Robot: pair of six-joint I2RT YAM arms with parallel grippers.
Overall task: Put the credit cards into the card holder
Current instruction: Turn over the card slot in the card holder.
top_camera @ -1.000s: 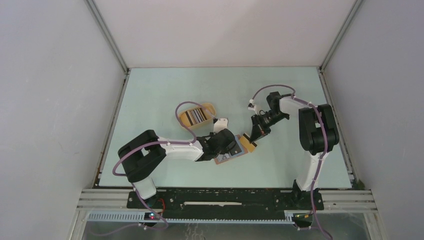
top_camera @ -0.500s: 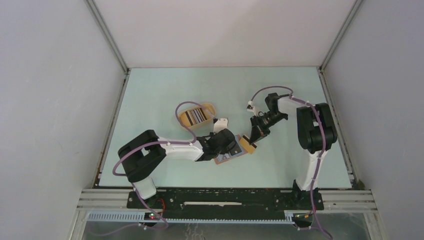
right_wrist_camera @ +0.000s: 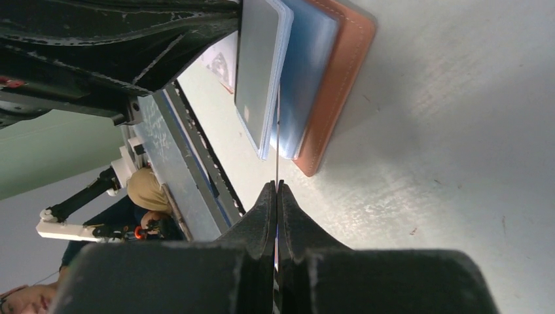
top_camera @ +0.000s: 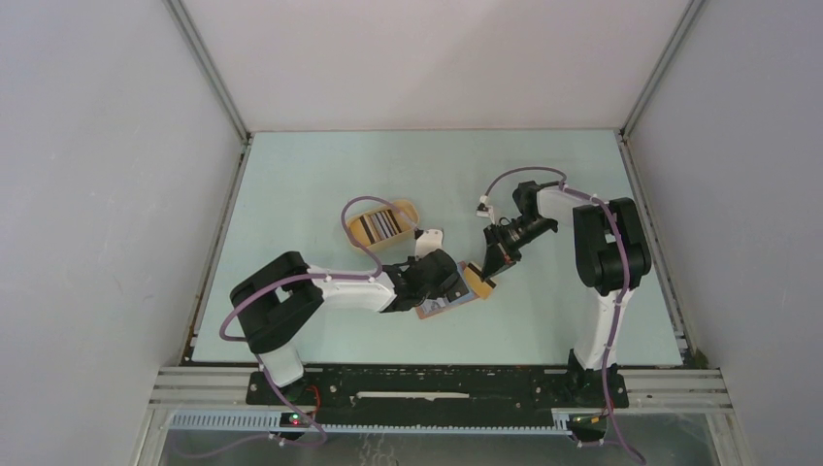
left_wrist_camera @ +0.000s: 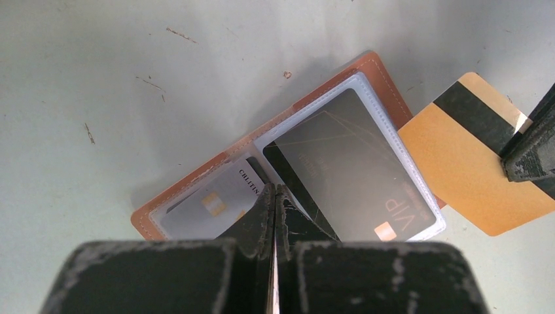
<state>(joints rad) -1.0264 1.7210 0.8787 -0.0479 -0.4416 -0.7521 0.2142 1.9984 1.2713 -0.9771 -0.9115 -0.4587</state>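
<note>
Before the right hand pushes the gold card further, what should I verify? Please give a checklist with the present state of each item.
1. Right hand shut on the gold card: ok.
2. Left hand shut, tips over the card holder: ok.
3. Left hand really pins the card holder down: cannot tell.
4. Card holder lies open: ok.
5. Gold card inside a sleeve: not ok, it meets the card holder's edge from outside.
6. Free sleeve for it: cannot tell; the top sleeves show a dark card and a white card.
</note>
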